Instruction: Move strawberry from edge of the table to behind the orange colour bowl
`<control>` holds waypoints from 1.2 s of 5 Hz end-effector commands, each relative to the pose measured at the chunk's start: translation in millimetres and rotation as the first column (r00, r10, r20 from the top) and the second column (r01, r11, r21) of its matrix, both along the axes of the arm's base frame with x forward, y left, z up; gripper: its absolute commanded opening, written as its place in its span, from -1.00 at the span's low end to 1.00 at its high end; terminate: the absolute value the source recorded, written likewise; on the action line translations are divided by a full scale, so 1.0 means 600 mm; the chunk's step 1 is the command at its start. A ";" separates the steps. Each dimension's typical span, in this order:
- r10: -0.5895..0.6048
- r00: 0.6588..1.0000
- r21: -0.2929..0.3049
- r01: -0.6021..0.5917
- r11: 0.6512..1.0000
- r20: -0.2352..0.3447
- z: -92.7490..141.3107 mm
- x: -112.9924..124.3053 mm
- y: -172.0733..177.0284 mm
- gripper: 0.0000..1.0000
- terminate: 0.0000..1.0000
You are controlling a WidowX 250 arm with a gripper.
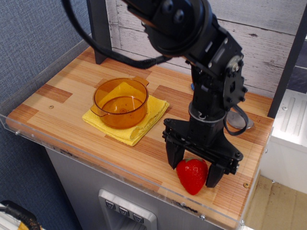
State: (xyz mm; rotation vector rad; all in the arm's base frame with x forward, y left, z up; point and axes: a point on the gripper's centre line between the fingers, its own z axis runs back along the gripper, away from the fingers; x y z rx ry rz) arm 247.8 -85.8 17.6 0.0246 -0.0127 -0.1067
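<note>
The red strawberry (192, 176) lies on the striped wooden table (67, 103) near its front right edge. My black gripper (194, 167) is lowered over it with one finger on each side of the fruit; the jaws are open and stand around it, and I cannot tell whether they touch it. The orange bowl (120, 102) stands empty on a yellow cloth, to the left of and farther back than the gripper.
The yellow cloth (140, 126) lies under the bowl. A metal spoon-like object (237, 120) lies behind the arm at the right. A dark post (100, 33) stands at the back left. A clear acrylic rim (96, 165) runs along the table's front edge.
</note>
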 end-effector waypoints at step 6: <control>0.147 0.978 -0.021 -0.145 0.989 0.151 0.122 0.061 0.060 -1.00 -1.00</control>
